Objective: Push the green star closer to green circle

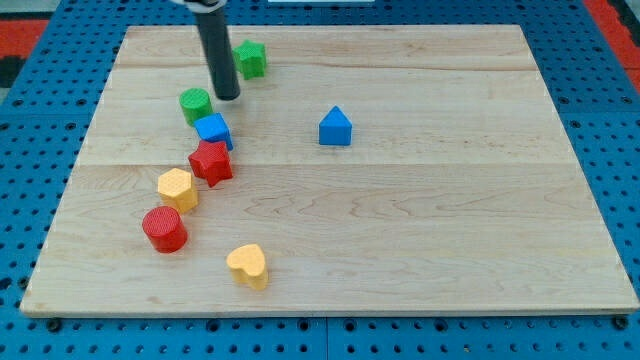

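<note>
The green star (250, 58) lies near the top left of the wooden board (420, 230). The green circle (195, 104) lies below and to the left of it, a short gap apart. My tip (228, 97) rests on the board between the two, just right of the green circle and below-left of the green star, touching neither that I can see. The dark rod rises from it to the view's top edge.
A blue cube (213, 130) sits just below the green circle, with a red star (211, 162) under it. A yellow hexagon (177, 188), a red cylinder (164, 229) and a yellow heart (248, 265) lie lower left. A blue triangular block (335, 127) stands near the centre.
</note>
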`<state>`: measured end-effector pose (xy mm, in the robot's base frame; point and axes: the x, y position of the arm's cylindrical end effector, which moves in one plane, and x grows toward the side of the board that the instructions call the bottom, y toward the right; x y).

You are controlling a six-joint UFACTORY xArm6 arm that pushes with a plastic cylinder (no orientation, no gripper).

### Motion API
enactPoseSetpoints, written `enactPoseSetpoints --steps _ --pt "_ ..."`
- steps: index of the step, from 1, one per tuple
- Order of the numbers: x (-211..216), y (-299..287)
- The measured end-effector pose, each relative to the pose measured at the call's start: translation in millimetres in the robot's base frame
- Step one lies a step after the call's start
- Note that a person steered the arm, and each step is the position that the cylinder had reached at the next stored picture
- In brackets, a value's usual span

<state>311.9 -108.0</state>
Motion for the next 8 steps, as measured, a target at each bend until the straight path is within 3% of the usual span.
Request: enactPoseSetpoints --steps 1,2,4,6,7,8 --pt "-47.1 78.3" --pt "-70.7 98.1" --pt "-69.9 -16.1" --pt "-36.1 -21.9" --pt "-41.3 -66.1" --pt "-8.9 -105.0"
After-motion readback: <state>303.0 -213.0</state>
